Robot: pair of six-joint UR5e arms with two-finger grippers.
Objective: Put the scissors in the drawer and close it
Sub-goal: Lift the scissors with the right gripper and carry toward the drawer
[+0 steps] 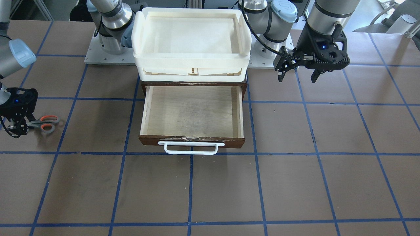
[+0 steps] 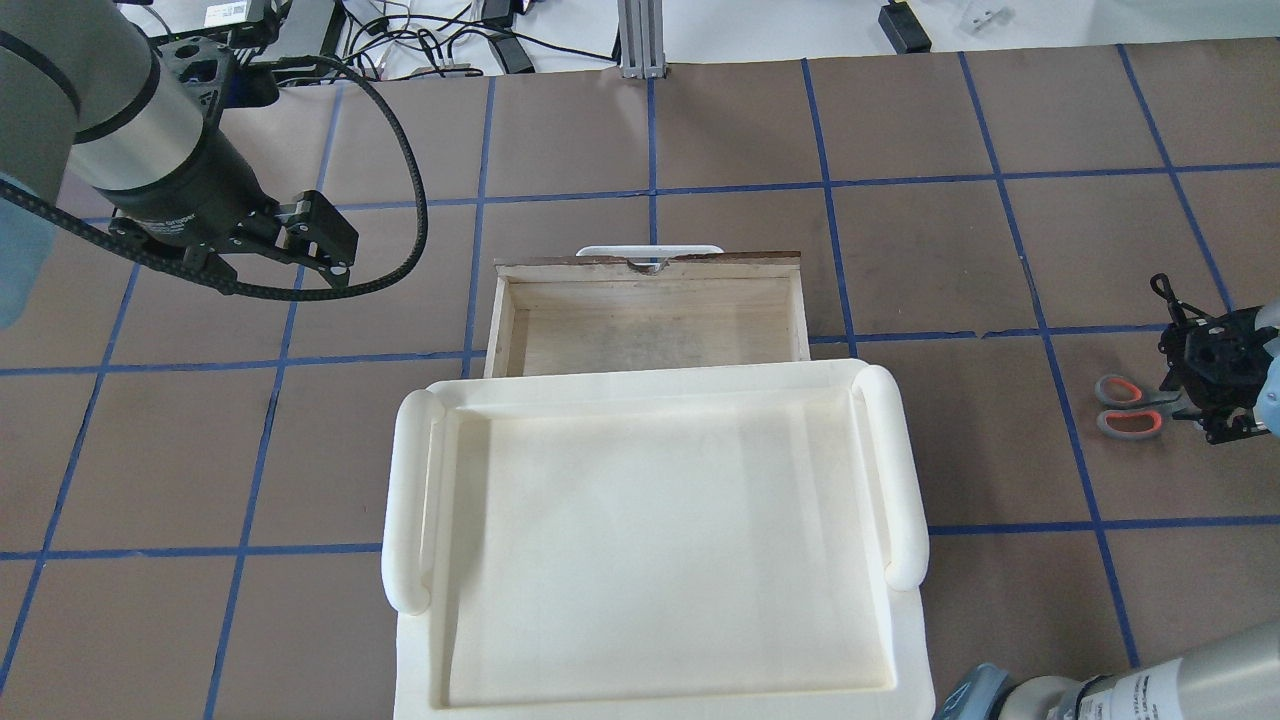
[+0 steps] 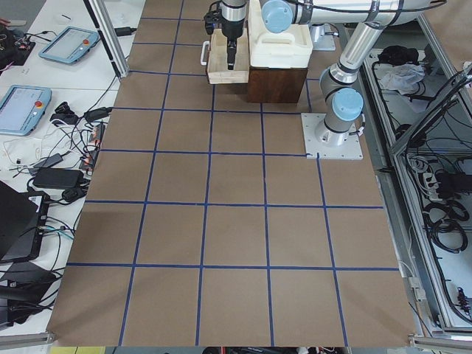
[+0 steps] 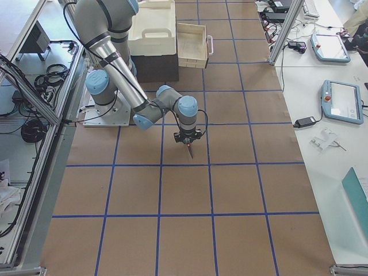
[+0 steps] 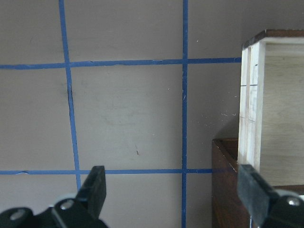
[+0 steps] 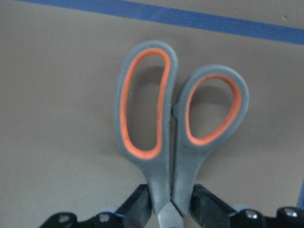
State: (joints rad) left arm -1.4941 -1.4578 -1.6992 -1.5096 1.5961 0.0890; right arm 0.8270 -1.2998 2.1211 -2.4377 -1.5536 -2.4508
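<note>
The scissors (image 6: 183, 161) have grey-and-orange loop handles and lie far out at the robot's right (image 1: 36, 123) (image 2: 1130, 422). My right gripper (image 6: 168, 209) (image 1: 19, 126) (image 2: 1195, 400) is shut on their neck just below the loops; the blades are hidden under it. I cannot tell whether the scissors rest on the table or hang just above it. The wooden drawer (image 1: 192, 111) (image 2: 650, 330) is pulled open and empty, with its white bar handle (image 1: 191, 147) at the front. My left gripper (image 1: 297, 70) (image 2: 320, 240) (image 5: 173, 190) is open and empty, above the table beside the drawer's side wall (image 5: 249, 118).
Stacked cream-white plastic trays (image 1: 192, 59) (image 2: 900, 480) sit on the dark cabinet over the drawer. The brown table has a blue tape grid. Both arm bases stand behind the cabinet.
</note>
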